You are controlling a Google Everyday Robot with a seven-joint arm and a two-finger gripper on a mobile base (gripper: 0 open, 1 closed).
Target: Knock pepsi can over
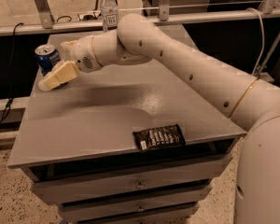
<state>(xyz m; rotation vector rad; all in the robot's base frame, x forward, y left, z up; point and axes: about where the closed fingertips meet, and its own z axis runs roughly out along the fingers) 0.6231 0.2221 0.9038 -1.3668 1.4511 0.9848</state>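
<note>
Hovering low over table (107,120), gripper (56,76) fully open, empty, just beside upright pepsi can (47,56): placed for sideways push

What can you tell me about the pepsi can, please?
The pepsi can is small, blue metal with white markings and a silver top. It stands upright near the far left corner of the grey cabinet top. The robot's hand covers its lower part from the front; contact cannot be confirmed.
</note>
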